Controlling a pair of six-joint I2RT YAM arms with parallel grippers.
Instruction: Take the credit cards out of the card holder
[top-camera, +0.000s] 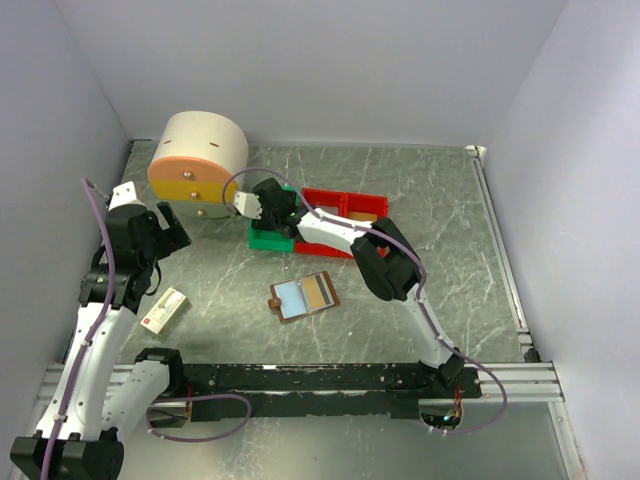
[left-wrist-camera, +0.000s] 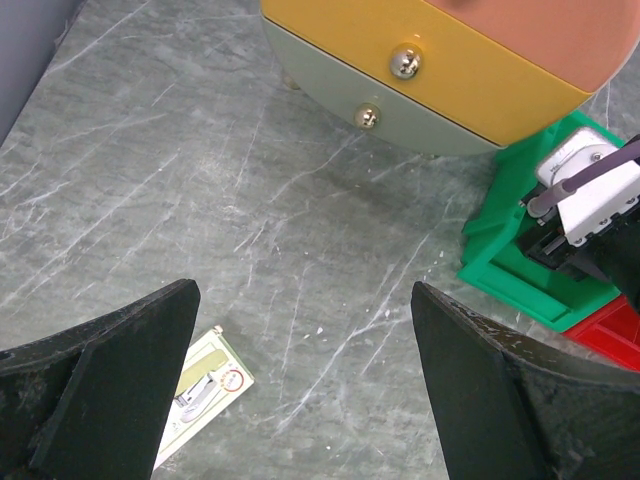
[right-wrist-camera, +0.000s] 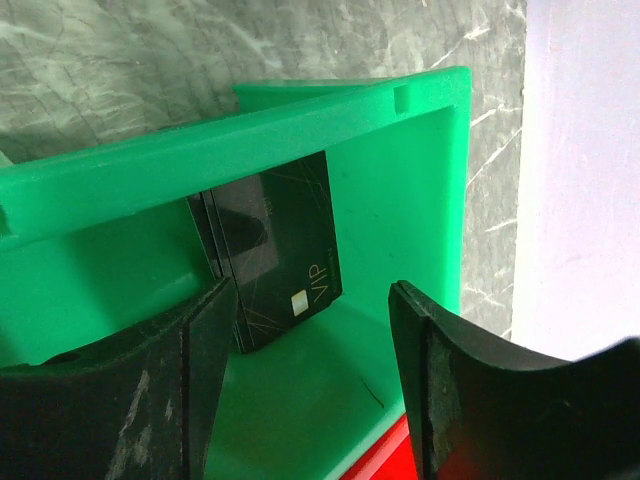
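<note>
Top view: the card holder (top-camera: 304, 296) lies open mid-table, long axis roughly left-right, blue panel leftward. It sits base-ward of my right gripper (top-camera: 270, 205), the nearer one, which is at the green bin (top-camera: 268, 240). Left wrist: left gripper (left-wrist-camera: 303, 290) spread wide, empty. Right wrist: jaws parted, gripping nothing; a black card (right-wrist-camera: 280, 250) leans inside the bin.

Cards (right-wrist-camera: 285, 250) in bin (right-wrist-camera: 430, 180); card holder (top-camera: 304, 296) before it.

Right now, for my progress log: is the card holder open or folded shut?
Open. The card holder lies spread flat on the table, with both inner panels facing up.
</note>
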